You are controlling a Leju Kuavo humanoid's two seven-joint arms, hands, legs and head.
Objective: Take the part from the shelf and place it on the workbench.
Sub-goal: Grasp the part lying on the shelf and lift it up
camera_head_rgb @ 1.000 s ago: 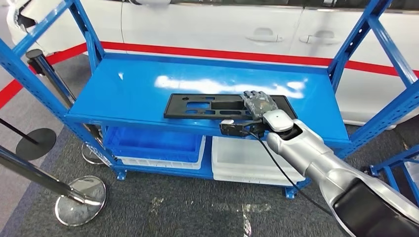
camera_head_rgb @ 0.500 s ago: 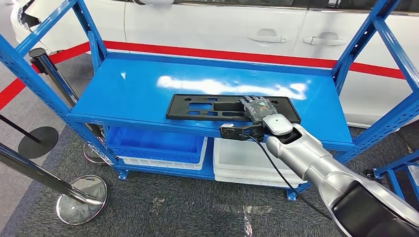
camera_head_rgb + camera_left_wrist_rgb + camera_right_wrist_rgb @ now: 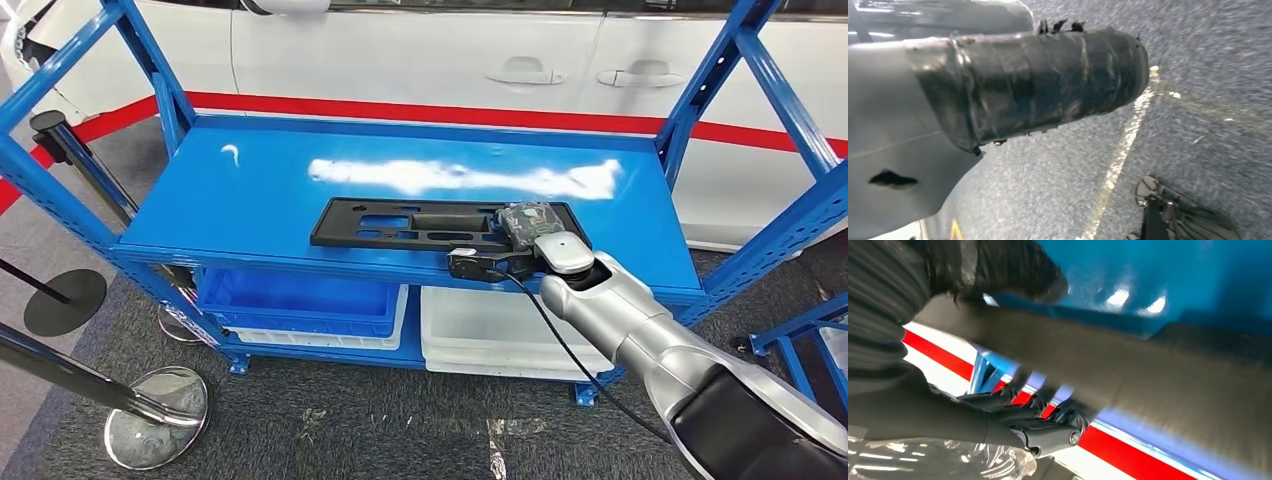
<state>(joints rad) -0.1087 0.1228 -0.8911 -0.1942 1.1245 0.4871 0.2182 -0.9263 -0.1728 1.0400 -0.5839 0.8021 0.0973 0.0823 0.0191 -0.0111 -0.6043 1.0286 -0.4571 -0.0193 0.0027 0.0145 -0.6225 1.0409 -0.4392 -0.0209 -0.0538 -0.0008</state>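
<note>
The part (image 3: pixel 420 224) is a long flat black plastic panel with cut-outs, lying along the front edge of the blue shelf's top deck (image 3: pixel 260 190). My right hand (image 3: pixel 528 225) grips its right end, fingers curled over the top and thumb under the shelf-side edge. In the right wrist view the part (image 3: pixel 1128 370) crosses as a dark bar with my dark fingers (image 3: pixel 1023 410) wrapped on one side of it. My left hand (image 3: pixel 1048 85) hangs above the grey carpet, and its fingers are hidden behind a dark taped cover.
Blue uprights (image 3: pixel 790 100) frame the shelf at both ends. A blue bin (image 3: pixel 300 300) and a white bin (image 3: pixel 500 330) sit on the lower deck. A white car (image 3: pixel 450 50) stands behind. Barrier posts with round bases (image 3: pixel 155 415) stand at the left on the carpet.
The camera has shifted, moving the whole shelf in the picture. My right hand's fingers have curled down tighter over the part's right end.
</note>
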